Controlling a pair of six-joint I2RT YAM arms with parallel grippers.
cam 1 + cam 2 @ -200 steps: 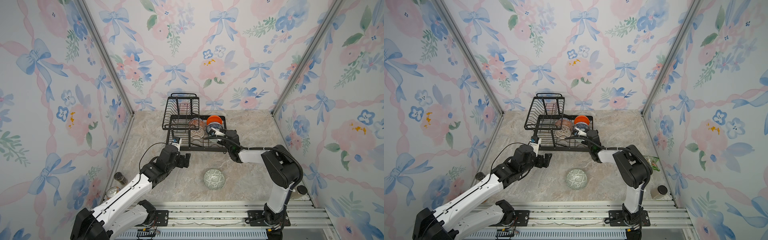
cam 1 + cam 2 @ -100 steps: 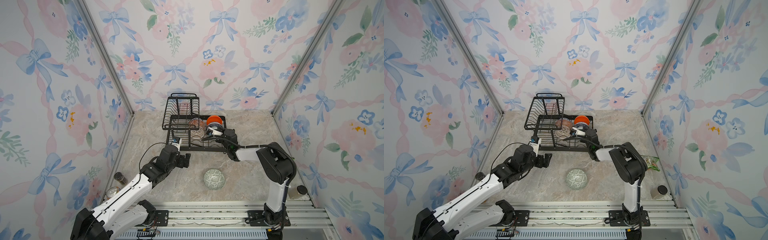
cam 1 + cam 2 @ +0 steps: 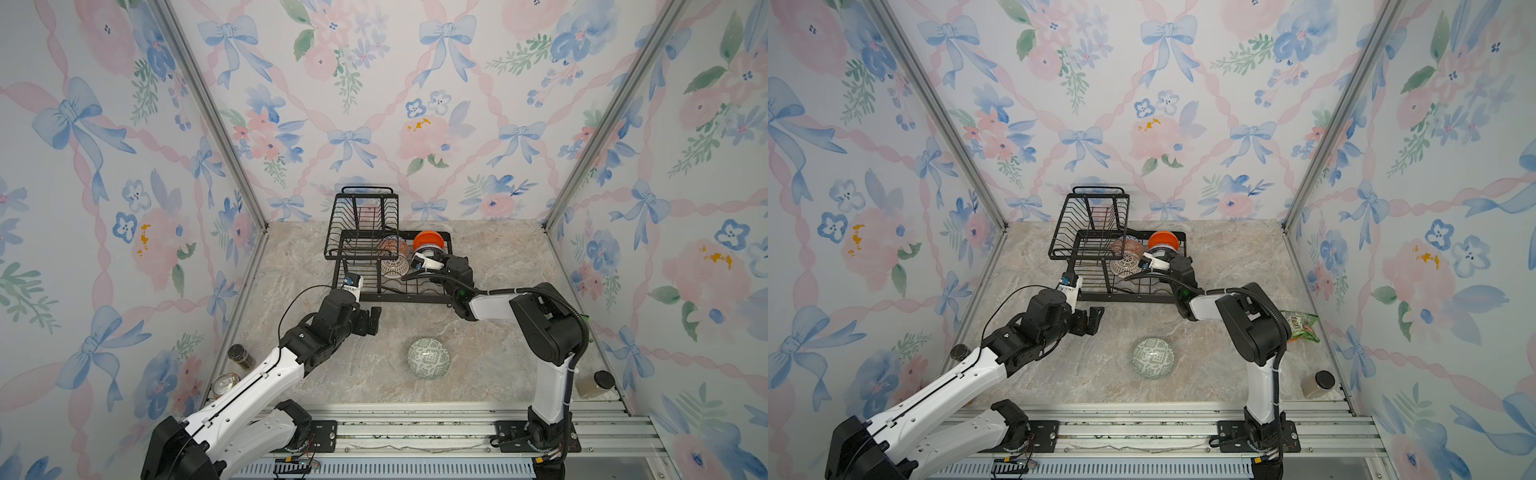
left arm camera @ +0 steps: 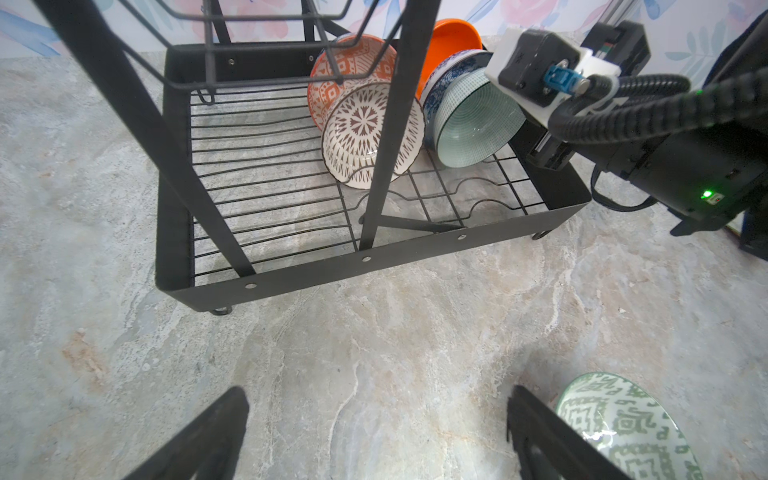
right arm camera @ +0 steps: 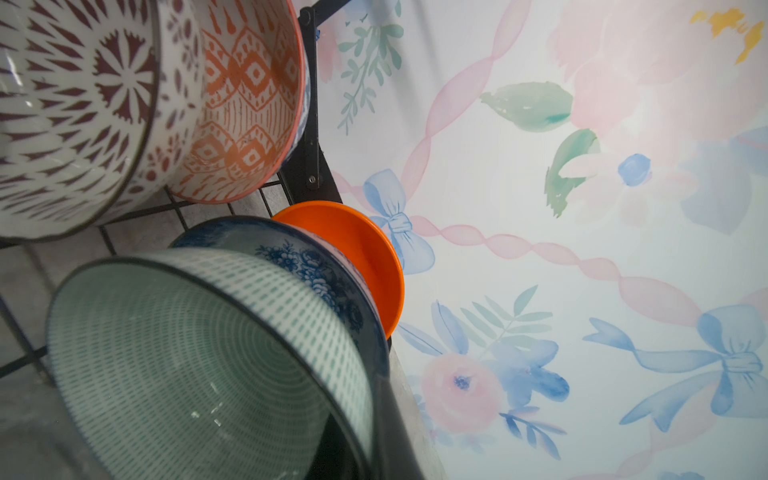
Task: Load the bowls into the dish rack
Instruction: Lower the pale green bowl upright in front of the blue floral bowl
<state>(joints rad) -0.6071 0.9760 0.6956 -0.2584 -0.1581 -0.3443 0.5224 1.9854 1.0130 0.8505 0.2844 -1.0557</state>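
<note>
The pale mint bowl [image 4: 473, 116] is being gripped at its rim by the right gripper [image 5: 376, 409], whose jaws are being pressed together on the bowl's thin wall. The bowl is being held tilted on its side at the right end of the low tray of the dish rack [image 3: 415, 297]. There it is being nested against the blue floral bowl [image 4: 436, 79], which is being backed in turn by the plain orange bowl [image 3: 428, 240] at the rear right corner.

Just to the left of this row, the white bowl with brown lattice [image 4: 365, 133] is being propped on edge against the red-orange patterned bowl [image 4: 345, 70]. Both are being partly screened by the raised basket tier [image 3: 353, 250] in both top views.

The grey-green geometric bowl [image 3: 429, 358] is being supported by the marble tabletop [image 3: 498, 257], well apart from the rack and nearer the front.

The left gripper [image 3: 371, 321] is being held over the tabletop in front of the rack's left corner. Its jaws are being spread wide apart, and nothing is being held between them.
</note>
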